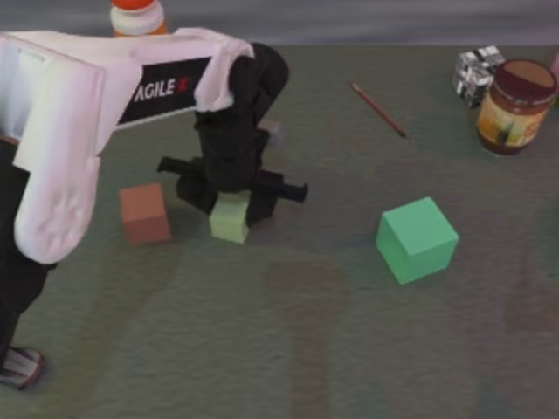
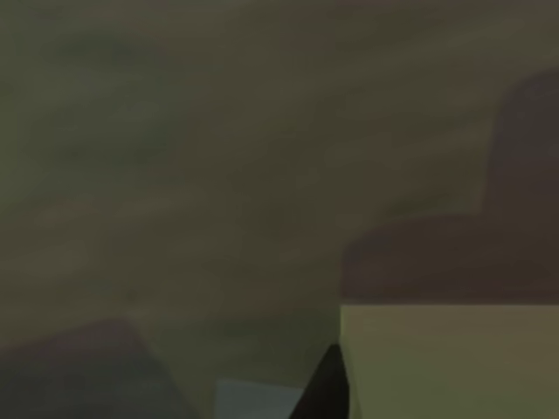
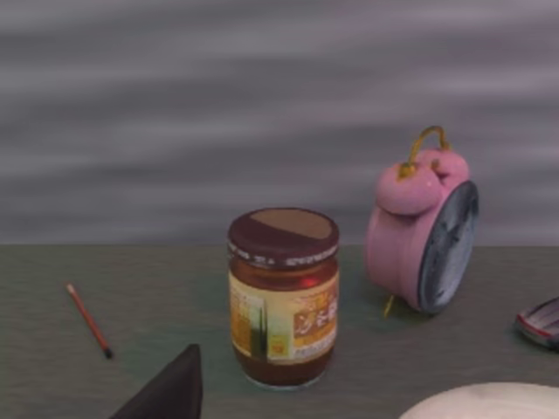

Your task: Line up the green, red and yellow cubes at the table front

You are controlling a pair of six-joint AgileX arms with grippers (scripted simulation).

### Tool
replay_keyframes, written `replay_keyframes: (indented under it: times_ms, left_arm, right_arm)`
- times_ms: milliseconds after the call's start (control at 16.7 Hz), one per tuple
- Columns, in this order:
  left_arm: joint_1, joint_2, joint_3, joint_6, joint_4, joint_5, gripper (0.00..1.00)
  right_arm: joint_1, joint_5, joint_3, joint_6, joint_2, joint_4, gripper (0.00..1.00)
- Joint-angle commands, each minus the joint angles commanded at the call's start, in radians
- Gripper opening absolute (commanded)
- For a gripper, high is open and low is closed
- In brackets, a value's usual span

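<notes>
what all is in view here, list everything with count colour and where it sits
green cube: 1, mint green, right of centre on the table
red cube: 1, brick red, left of centre
yellow cube: 1, pale yellow, just right of the red one, under the left tool
jar: 1, amber with brown lid and yellow label, far right
patterned cube: 1, black and white, left of the jar
pencil: 1, red-brown, far centre-right
alarm clock: 1, pink, beside the jar in the right wrist view
bottle: 1, orange and white, far left edge
left tool: 1, black, down at the yellow cube
right tool: not seen overhead
</notes>
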Motion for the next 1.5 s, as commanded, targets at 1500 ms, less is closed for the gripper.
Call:
replay_keyframes:
  times_ms: [1500]
  left_arm:
    - [-0.07, -0.101, 0.168, -0.11, -0.244, -0.011, 0.0]
  right_arm:
    - [0.0, 0.0, 0.0, 0.0, 0.0, 0.0, 1.0]
